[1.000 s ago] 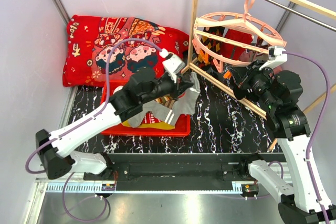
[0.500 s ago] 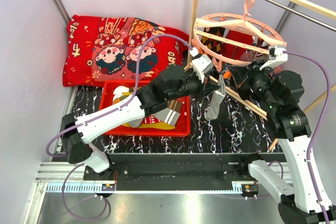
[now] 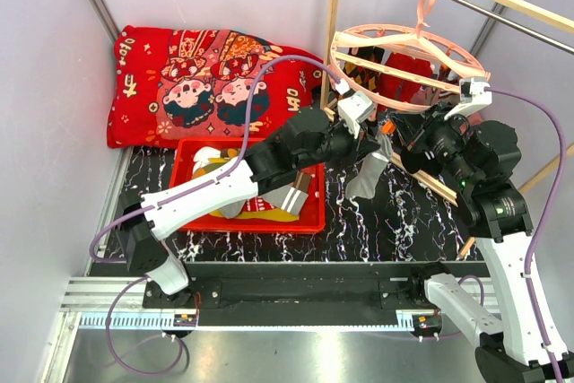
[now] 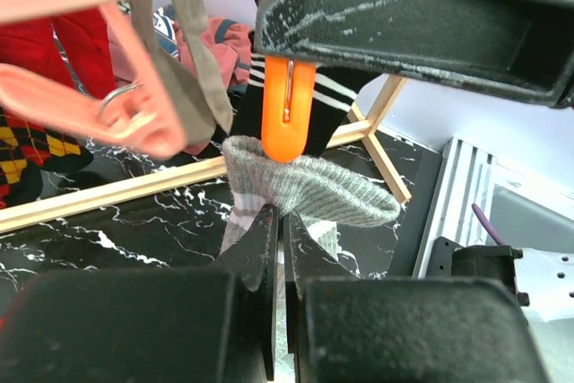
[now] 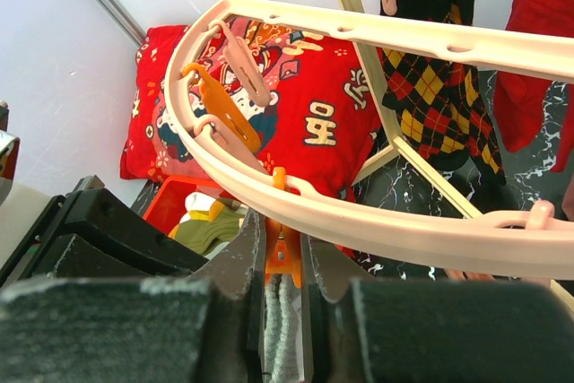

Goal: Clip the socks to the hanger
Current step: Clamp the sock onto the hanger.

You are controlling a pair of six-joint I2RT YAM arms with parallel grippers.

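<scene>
The pale-pink ring hanger [image 3: 408, 42] hangs from the rack at the back right. My left gripper [image 3: 373, 144] is shut on the cuff of a grey sock [image 3: 366, 177] and holds it up under the ring's near-left side. In the left wrist view the cuff [image 4: 314, 190] touches the bottom of an orange clip [image 4: 289, 87]. My right gripper [image 3: 399, 138] is shut on that orange clip [image 5: 283, 253], squeezing its sides under the ring [image 5: 377, 221]. The grey sock [image 5: 282, 329] shows between the right jaws, under the clip.
A red tray [image 3: 309, 217] with several socks sits at centre left. A red cartoon cushion [image 3: 197, 78] lies behind it. A wooden rack pole [image 3: 334, 24] stands beside the hanger. An argyle sock [image 5: 435, 96] and a red sock [image 5: 538, 69] hang on the far side.
My left arm has carried the grey sock from over the tray to the right to the orange clip. The right gripper has stayed at the clip.
</scene>
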